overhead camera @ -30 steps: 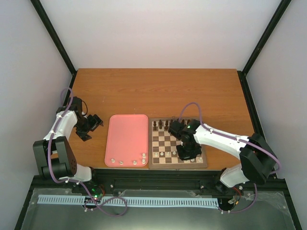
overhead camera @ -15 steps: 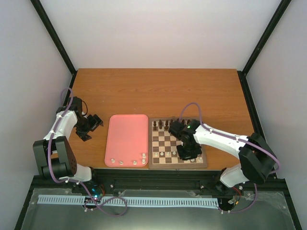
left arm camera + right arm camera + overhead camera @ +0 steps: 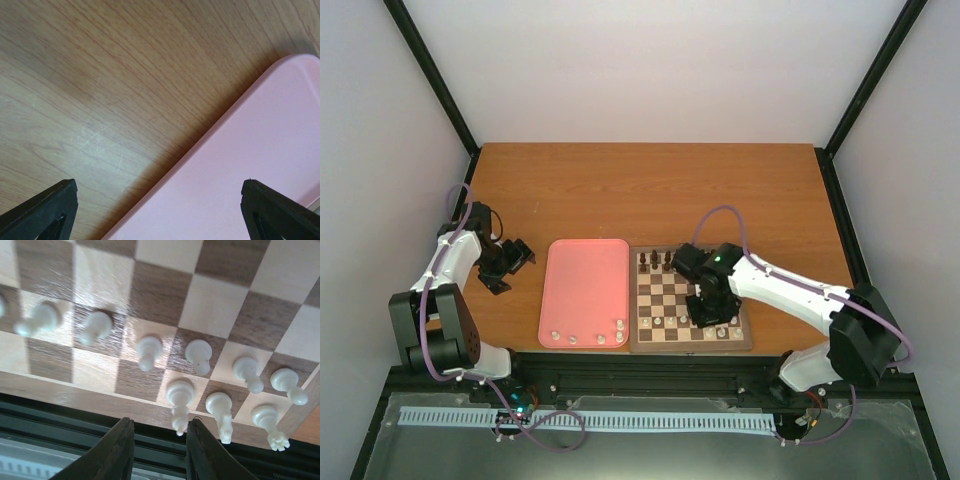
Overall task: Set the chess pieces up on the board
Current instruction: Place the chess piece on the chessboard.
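Observation:
The board [image 3: 666, 294] lies right of the pink tray [image 3: 585, 280]. Dark pieces stand on its far rows. White chess pieces [image 3: 665, 322] stand on its near rows. In the right wrist view, several white pawns [image 3: 149, 351] stand in a row on the board [image 3: 165, 295], with a bishop [image 3: 179, 398], a knight [image 3: 220, 409] and a rook [image 3: 267, 421] behind them. My right gripper [image 3: 712, 310] hovers over the board's near right part, open and empty [image 3: 157, 442], beside the bishop. Several white pieces [image 3: 576, 338] lie at the tray's near edge. My left gripper [image 3: 512, 262] is open and empty over the table left of the tray.
The pink tray's rim [image 3: 210, 135] crosses the left wrist view over the wooden table [image 3: 100, 75]. A black rail [image 3: 75, 415] runs along the table's near edge just past the board. Black frame posts stand at the table's far corners.
My right arm has risen slightly over the board's near rows. The left arm has not moved.

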Controlling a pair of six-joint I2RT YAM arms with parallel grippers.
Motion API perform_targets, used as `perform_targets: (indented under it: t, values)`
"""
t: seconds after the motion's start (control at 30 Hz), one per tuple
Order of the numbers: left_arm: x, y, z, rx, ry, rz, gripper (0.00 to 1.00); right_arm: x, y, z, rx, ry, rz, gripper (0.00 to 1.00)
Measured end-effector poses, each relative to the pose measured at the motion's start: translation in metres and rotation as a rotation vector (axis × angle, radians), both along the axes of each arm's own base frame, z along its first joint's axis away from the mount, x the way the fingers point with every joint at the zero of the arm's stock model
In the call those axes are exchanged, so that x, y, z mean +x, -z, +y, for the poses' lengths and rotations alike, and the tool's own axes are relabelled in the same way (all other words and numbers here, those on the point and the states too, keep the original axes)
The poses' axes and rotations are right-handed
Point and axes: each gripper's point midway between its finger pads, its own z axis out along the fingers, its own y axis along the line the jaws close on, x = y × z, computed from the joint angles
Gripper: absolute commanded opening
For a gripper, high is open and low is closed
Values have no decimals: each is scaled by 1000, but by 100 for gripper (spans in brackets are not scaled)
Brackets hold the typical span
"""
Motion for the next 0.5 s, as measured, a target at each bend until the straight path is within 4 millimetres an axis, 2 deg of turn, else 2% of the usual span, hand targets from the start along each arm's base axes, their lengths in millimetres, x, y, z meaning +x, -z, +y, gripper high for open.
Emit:
perform_targets:
  t: [0.17, 0.3, 0.43, 0.5]
  values:
    - [0, 1, 0, -1, 0, 3, 100, 15, -27, 13, 47, -2, -58, 41]
    - [0, 1, 0, -1, 0, 3, 100, 32, -53, 32, 109, -12, -116, 46]
    - [0, 1, 0, -1, 0, 3, 100, 51, -71, 67, 160, -59, -155, 49]
    - [0, 1, 0, -1, 0, 3, 100, 59, -72, 94, 175, -110, -164, 50]
